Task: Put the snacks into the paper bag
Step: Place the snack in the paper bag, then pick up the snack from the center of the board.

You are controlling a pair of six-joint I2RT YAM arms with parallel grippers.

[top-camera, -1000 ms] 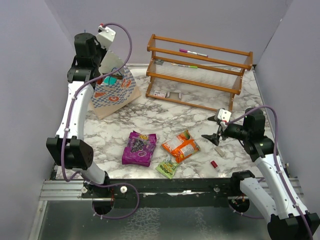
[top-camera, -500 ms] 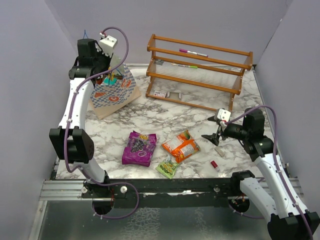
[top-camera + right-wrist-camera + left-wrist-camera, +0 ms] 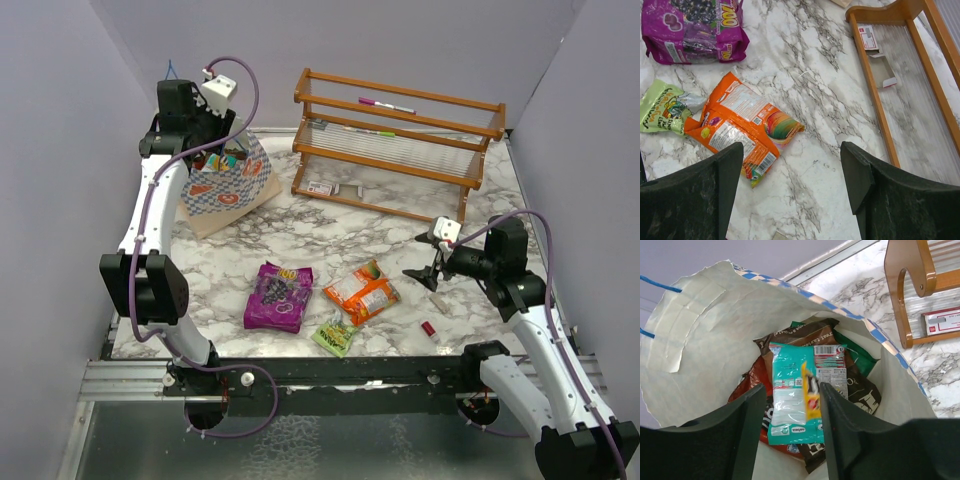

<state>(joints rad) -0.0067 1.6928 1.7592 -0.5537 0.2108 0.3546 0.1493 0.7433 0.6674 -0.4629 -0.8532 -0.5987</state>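
Left arm reaches to the far left corner of the desk (image 3: 330, 230), with the left claw (image 3: 792, 390) poised just above the mouth of the bag (image 3: 690, 340). Its jaws are apart and clamp nothing. The bag stands upright at the far left, near the left end of the wooden rack (image 3: 400, 140) but apart from it, with blue cord handles at its far rim. Inside, from the left wrist view, a teal packet (image 3: 787, 405) lies on top and a yellow packet (image 3: 810, 395), just let go, is edge-on above it, between the two fingers and close to the right-hand one; contact with that finger cannot be told. Under these lie a brown packet (image 3: 805, 335), a red packet (image 3: 747, 385) at the left and a green packet (image 3: 855, 357) at the right wall. Three snacks lie on the desk near the front edge: purple packet (image 3: 279, 297) at left, orange packet (image 3: 362, 292) just right of it, and small light-green packet (image 3: 336, 335) in front, touching the orange one's near corner. Right claw (image 3: 790, 150) hangs above the marble to the right of the orange packet, jaws wide apart, empty. A tiny red cylinder (image 3: 428, 328) lies on the desk near it.
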